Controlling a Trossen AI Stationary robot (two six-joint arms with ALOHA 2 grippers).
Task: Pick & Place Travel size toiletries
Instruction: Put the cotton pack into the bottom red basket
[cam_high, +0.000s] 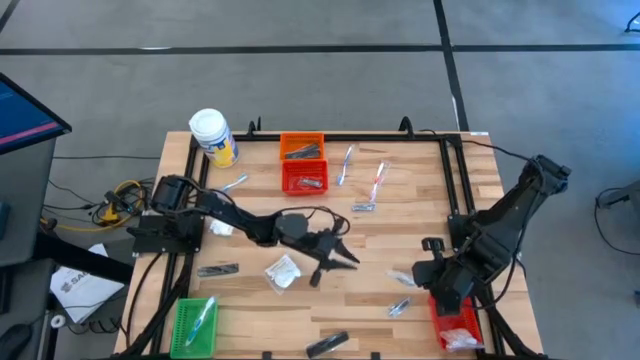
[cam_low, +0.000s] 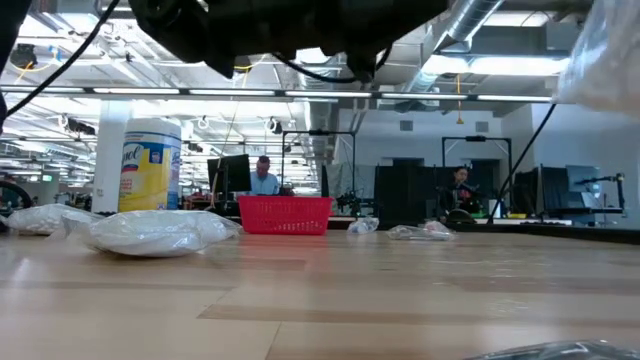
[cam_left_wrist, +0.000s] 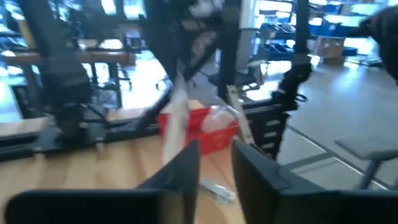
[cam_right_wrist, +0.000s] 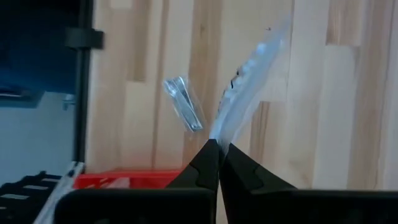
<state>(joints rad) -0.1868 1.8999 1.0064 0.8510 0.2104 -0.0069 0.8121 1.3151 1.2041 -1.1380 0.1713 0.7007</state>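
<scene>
Pinching a clear plastic sachet (cam_right_wrist: 249, 81) between shut fingers, the right gripper (cam_right_wrist: 217, 149) hangs above the red basket (cam_high: 458, 322) at five o'clock. Mid-table, the left gripper (cam_high: 345, 252) stands slightly parted, empty, beside a white packet (cam_high: 282, 271).

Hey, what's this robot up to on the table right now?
Two arms are sorting small travel toiletries on a wooden table into little baskets. The right pincer is shut on a clear plastic packet, near the red basket at the table's front right corner. The left pincer is over the middle of the table, fingers apart, holding nothing visible, with a white packet lying beside it. More packets and sachets are scattered around.
</scene>
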